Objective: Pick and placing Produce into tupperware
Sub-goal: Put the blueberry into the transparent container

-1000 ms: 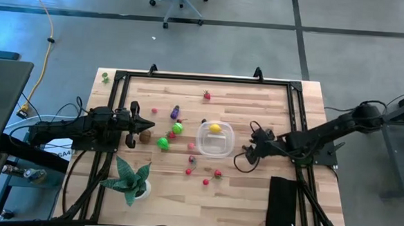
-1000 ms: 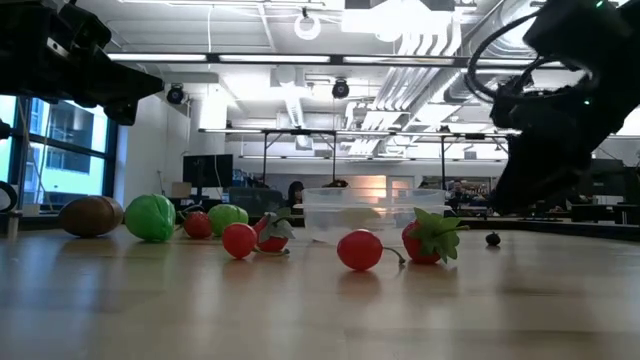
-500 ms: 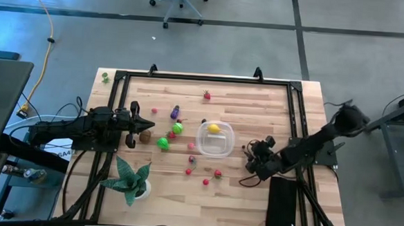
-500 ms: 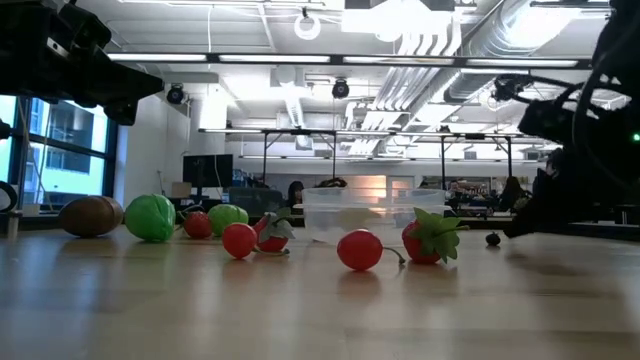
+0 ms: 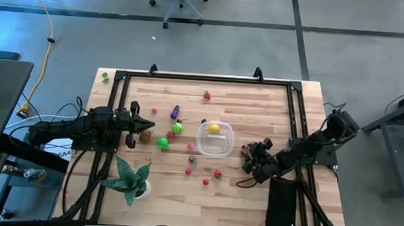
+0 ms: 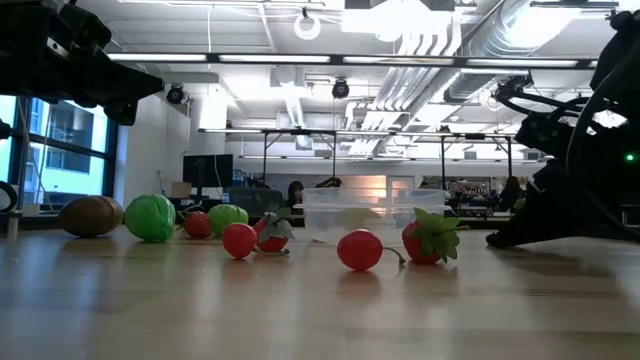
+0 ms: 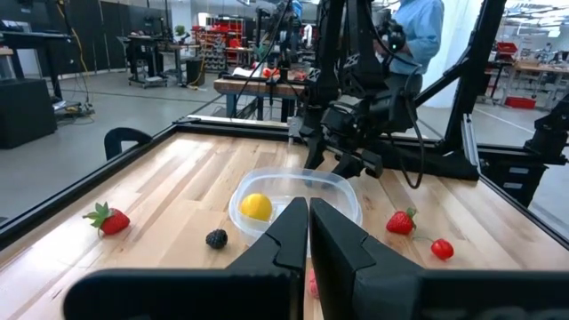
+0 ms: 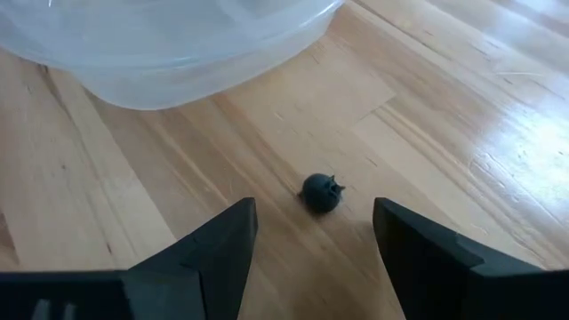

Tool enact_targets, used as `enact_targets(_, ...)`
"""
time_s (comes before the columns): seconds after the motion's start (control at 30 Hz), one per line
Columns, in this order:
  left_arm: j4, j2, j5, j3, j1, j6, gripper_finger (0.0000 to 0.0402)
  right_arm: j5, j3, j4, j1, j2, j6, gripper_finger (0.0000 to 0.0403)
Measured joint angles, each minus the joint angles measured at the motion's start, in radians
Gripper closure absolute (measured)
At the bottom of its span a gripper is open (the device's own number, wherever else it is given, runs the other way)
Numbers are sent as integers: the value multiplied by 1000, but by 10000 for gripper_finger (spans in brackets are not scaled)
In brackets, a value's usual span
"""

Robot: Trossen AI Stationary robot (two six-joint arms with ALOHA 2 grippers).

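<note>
Right tool (image 8: 307, 244) spread wide, low over small dark berry (image 8: 321, 193) beside clear box (image 8: 169, 53); left tool (image 7: 308, 233) pressed together; might nudge berry, rolling away.

Right gripper (image 5: 249, 163) was down low at the table surface near the right edge, fingers (image 8: 209, 253) spread apart. Left gripper (image 5: 132, 125) sat raised by the left edge, fingers (image 7: 289, 236) pressed together, arm stretched inward.

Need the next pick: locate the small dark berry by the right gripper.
The dark berry lies on the table just ahead of the open right gripper, beside the tupperware wall.
</note>
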Motion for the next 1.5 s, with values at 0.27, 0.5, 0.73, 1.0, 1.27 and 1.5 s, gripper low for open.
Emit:
enact_targets(0.27,0,0,0,0,0,0,396,-21,0,11,-16,1,27,228)
enact_targets(0.5,0,0,0,0,0,0,396,-20,0,18,-37,2,70,268)
enact_targets(0.73,0,0,0,0,0,0,396,-30,-1,25,-56,2,70,284)
enact_targets(1.0,0,0,0,0,0,0,396,-28,-1,27,-58,2,70,330)
enact_targets(1.27,0,0,0,0,0,0,396,-21,-2,29,-57,-7,44,359)
enact_targets(1.5,0,0,0,0,0,0,396,-36,-4,25,-65,-138,-80,361)
